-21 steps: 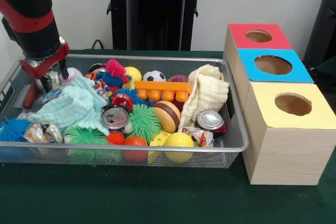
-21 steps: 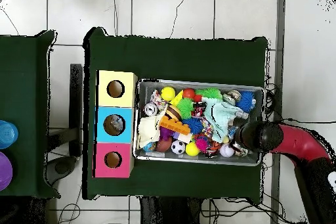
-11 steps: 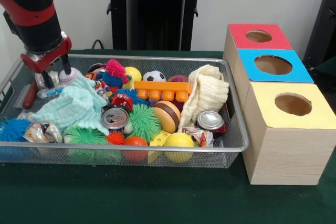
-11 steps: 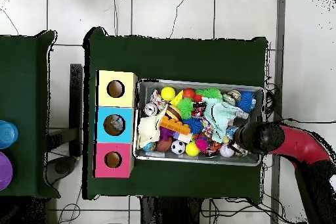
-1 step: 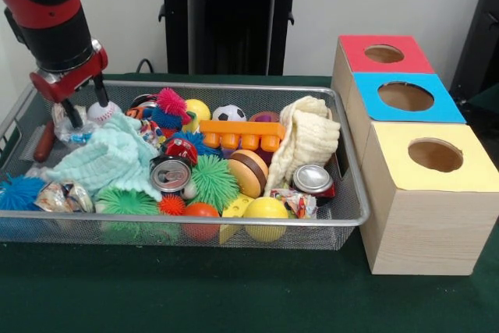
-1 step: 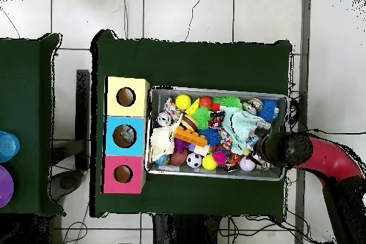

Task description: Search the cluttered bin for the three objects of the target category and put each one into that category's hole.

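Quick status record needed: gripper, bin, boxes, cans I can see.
gripper: open, nothing held, over the bin's far corner beside the baseball
bin: wire mesh, crowded with toys, cloths, cans
boxes: red, blue, yellow, one hole each
cans: one by the mint cloth, one under the cream cloth

Lab: robot arm (image 5: pixel 51 13), tiled floor (image 6: pixel 186 16)

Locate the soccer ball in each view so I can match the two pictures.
Front view: soccer ball sits near the bin's far wall, just above the orange block.
Overhead view: soccer ball lies near the bin's lower edge, below the orange block.
Shared landmark: the orange block.
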Controlling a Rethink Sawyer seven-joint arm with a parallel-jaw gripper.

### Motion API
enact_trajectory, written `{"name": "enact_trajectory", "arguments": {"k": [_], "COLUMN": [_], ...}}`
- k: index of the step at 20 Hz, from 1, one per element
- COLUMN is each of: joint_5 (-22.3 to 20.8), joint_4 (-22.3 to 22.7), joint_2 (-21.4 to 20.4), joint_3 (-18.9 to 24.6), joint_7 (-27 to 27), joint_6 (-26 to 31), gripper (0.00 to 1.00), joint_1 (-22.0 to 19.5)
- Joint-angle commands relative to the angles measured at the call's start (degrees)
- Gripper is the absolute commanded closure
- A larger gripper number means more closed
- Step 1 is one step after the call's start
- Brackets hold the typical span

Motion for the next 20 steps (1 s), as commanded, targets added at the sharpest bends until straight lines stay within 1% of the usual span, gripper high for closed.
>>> {"name": "enact_trajectory", "arguments": {"k": [1, 4, 7, 8, 11, 13, 15, 16, 18, 20], "joint_5": [2.2, 3.5, 4.0, 4.5, 5.6, 6.1, 6.6, 7.4, 8.2, 8.5], "joint_4": [-1.1, -1.1, -1.0, -1.0, -0.8, -0.8, -1.0, -1.1, -0.4, 0.9], "joint_2": [2.6, 3.7, 4.5, 5.3, 6.7, 6.9, 5.8, 4.8, 2.9, 0.9], "joint_3": [1.3, 3.2, 4.0, 4.7, 5.8, 5.7, 4.8, 3.8, 3.0, 2.7], "joint_7": [10.2, 8.1, 7.6, 7.4, 7.5, 8.4, 9.5, 10.8, 11.7, 11.0], "joint_6": [-7.1, -7.5, -8.3, -9.0, -10.3, -11.1, -9.9, -8.3, -6.7, -5.2], "gripper": [0.0, 0.0, 0.0, 0.0, 0.0, 0.0, 0.0, 0.0, 0.0, 0.0], "joint_1": [0.3, -0.6, -0.7, -1.1, -1.4, -1.2, -0.6, 0.0, 0.4, 0.6]}}
